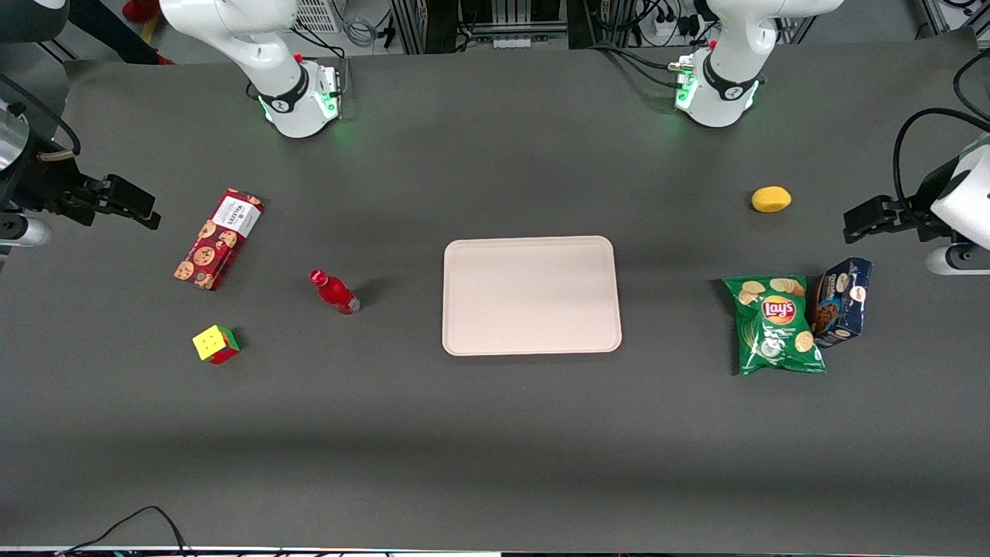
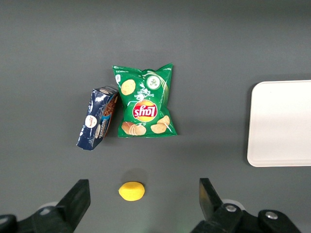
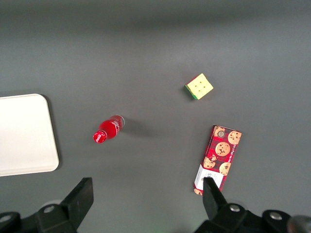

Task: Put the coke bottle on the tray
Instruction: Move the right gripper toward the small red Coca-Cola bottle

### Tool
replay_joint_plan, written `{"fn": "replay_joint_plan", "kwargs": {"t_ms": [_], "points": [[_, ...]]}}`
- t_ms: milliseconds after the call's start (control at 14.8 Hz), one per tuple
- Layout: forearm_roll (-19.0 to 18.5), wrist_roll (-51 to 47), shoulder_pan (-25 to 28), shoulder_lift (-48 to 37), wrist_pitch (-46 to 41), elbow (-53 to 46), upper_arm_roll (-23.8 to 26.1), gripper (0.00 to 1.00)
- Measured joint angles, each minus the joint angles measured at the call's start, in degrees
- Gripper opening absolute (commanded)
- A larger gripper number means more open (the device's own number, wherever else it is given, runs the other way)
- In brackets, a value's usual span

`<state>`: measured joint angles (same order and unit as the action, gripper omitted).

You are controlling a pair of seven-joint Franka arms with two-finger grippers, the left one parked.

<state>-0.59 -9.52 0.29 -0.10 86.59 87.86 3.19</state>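
Note:
The coke bottle (image 1: 334, 292), small and red with a red cap, stands on the dark table between the tray and a red cookie box; it also shows in the right wrist view (image 3: 109, 129). The pale pinkish-beige tray (image 1: 531, 295) lies flat at the table's middle with nothing on it, and two rounded corners of the tray (image 3: 24, 133) show from the wrist. My gripper (image 1: 143, 207) hangs high at the working arm's end of the table, well apart from the bottle. The gripper (image 3: 147, 196) is open, with only bare table between its fingers.
A red cookie box (image 1: 219, 238) and a colour cube (image 1: 216, 343) lie near the bottle, toward the working arm's end. Toward the parked arm's end lie a green chips bag (image 1: 776, 325), a blue cookie box (image 1: 841, 302) and a yellow lemon (image 1: 771, 199).

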Motion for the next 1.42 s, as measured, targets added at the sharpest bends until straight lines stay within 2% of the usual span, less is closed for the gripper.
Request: {"fn": "replay_joint_plan", "kwargs": {"t_ms": [949, 1424], "points": [[0.1, 0.0, 0.0, 0.0, -0.9, 0.9, 0.5, 1.0], [0.1, 0.0, 8.8, 0.3, -7.6, 1.6, 0.9, 1.0]]}}
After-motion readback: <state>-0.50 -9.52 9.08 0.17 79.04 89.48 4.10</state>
